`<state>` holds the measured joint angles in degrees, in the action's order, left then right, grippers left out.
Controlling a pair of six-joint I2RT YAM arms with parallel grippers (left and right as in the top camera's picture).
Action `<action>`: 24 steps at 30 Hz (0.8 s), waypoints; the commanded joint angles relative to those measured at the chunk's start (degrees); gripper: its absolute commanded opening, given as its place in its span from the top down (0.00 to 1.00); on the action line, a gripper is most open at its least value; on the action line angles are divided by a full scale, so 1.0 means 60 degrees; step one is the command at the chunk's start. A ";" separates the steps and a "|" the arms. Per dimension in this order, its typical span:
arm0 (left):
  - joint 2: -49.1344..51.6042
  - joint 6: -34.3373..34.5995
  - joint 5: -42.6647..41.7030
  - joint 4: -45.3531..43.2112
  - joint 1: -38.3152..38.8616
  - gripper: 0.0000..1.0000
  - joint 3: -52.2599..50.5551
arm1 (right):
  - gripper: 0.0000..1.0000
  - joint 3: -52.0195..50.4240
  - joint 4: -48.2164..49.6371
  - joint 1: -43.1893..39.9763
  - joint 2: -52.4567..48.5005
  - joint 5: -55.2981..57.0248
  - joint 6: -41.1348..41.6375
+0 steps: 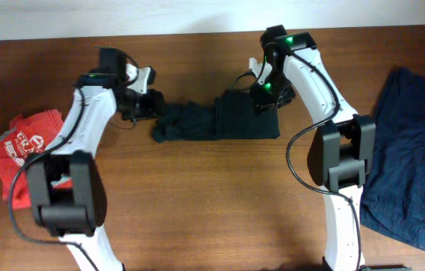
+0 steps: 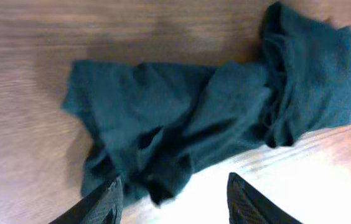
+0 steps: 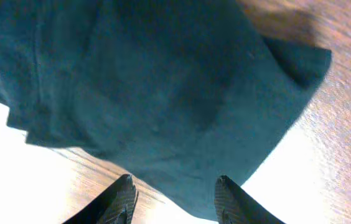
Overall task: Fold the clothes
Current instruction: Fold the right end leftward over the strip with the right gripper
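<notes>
The dark-teal shirt (image 1: 216, 120) lies bunched in a long strip across the middle of the wooden table. Its left end is crumpled, its right part flatter. My left gripper (image 1: 149, 100) is open just left of the shirt's crumpled end; in the left wrist view (image 2: 172, 199) the cloth (image 2: 188, 124) lies just ahead of the fingers. My right gripper (image 1: 261, 94) is open above the shirt's upper right part; in the right wrist view (image 3: 174, 199) a shirt edge (image 3: 163, 93) lies between the fingers, not pinched.
A red white-printed tee (image 1: 24, 150) lies crumpled at the left edge. A large navy-blue garment (image 1: 408, 154) lies spread at the right edge. Bare wood (image 1: 212, 196) lies in front of the shirt.
</notes>
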<state>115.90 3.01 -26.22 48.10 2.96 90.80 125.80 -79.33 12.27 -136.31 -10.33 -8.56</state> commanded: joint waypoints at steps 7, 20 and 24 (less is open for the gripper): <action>0.1749 -0.0007 0.1053 -0.0586 0.0004 0.43 0.0062 | 0.53 0.0142 -0.0171 0.0004 -0.0004 0.0084 -0.0022; 0.1938 -0.0011 0.0481 -0.0619 0.0339 0.83 0.0062 | 0.53 0.0142 -0.0251 0.0004 -0.0004 0.0084 -0.0018; 0.1938 -0.0011 0.0484 -0.0623 0.0328 1.00 0.0062 | 0.54 0.0146 -0.0284 -0.0007 -0.0004 0.0091 -0.0018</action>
<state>126.13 2.96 -22.28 44.31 4.73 91.07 125.80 -80.77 12.19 -136.31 -10.35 -8.60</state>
